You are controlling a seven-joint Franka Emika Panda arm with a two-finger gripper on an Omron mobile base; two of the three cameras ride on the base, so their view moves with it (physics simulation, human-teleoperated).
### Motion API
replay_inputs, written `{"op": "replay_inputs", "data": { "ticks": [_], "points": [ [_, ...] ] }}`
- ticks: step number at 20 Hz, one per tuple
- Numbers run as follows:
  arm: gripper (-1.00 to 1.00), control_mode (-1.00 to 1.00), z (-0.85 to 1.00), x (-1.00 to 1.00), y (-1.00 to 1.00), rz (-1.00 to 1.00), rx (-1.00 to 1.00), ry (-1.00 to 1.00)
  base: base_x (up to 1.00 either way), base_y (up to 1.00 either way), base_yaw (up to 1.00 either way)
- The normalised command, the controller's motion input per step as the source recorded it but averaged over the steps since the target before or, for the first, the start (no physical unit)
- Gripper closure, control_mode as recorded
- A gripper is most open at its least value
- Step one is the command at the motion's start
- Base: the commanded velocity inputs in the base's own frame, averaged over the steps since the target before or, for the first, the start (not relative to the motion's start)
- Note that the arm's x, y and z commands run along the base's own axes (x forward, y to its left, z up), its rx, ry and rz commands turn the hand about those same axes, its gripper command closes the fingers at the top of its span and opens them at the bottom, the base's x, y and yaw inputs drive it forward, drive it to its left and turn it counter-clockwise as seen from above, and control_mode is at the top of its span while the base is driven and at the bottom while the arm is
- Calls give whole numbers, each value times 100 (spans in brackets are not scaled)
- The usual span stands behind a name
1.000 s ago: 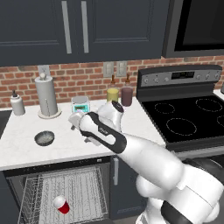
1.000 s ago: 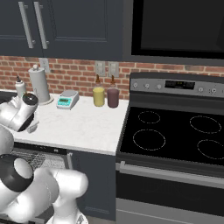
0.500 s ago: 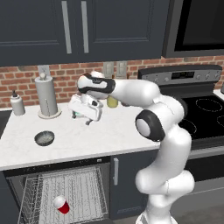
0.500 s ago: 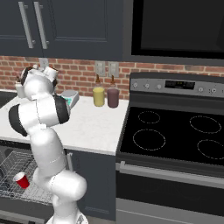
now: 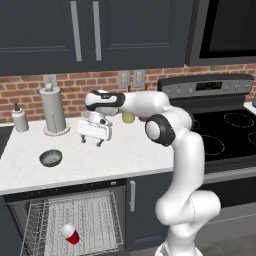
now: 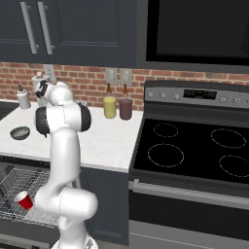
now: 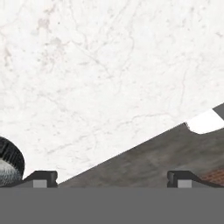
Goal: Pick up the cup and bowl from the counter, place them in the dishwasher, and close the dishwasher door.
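Observation:
The grey bowl (image 5: 51, 158) sits on the white counter (image 5: 125, 155), left of my gripper (image 5: 91, 141). The gripper hangs open and empty just above the counter, fingers pointing down. In the hand view the fingertips (image 7: 41, 177) stand wide apart over bare marble, with the bowl's rim (image 7: 9, 162) at the lower left. The red cup (image 5: 70, 233) lies on its side in the wire rack of the open dishwasher (image 5: 70, 220) under the counter. From the right base view the bowl (image 6: 20, 133) and the cup (image 6: 23, 199) show left of the arm. The dishwasher door is partly in view below the rack.
A paper towel holder (image 5: 54, 110) and a small bottle (image 5: 20, 119) stand at the back left. A yellow canister (image 6: 110, 106) and a maroon one (image 6: 126, 108) stand by the brick wall. The black stovetop (image 6: 194, 151) lies to the right.
The arm has risen from a low folded pose and swung out over the counter. In the last half second the gripper sank a little toward the marble. Bowl and cup have not moved.

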Motion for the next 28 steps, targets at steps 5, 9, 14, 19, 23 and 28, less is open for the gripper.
{"op": "replay_inputs", "data": {
  "ticks": [5, 9, 14, 19, 23, 28],
  "points": [
    [-100, -100, -13, 0, 8, 4, 0, 0, 0, 0, 0],
    [-100, -100, -32, -11, 18, 13, 0, -15, 0, 0, 0],
    [-100, -100, -41, -7, 18, 20, 0, -16, 0, 0, 0],
    [-100, -100, -16, -2, 23, 25, 0, -12, 0, 0, 0],
    [-100, -100, 0, 0, 27, 27, 3, -10, 0, 0, 0],
    [-100, -100, 8, -1, 17, 22, 2, -6, 0, 0, 0]
  ]
}}
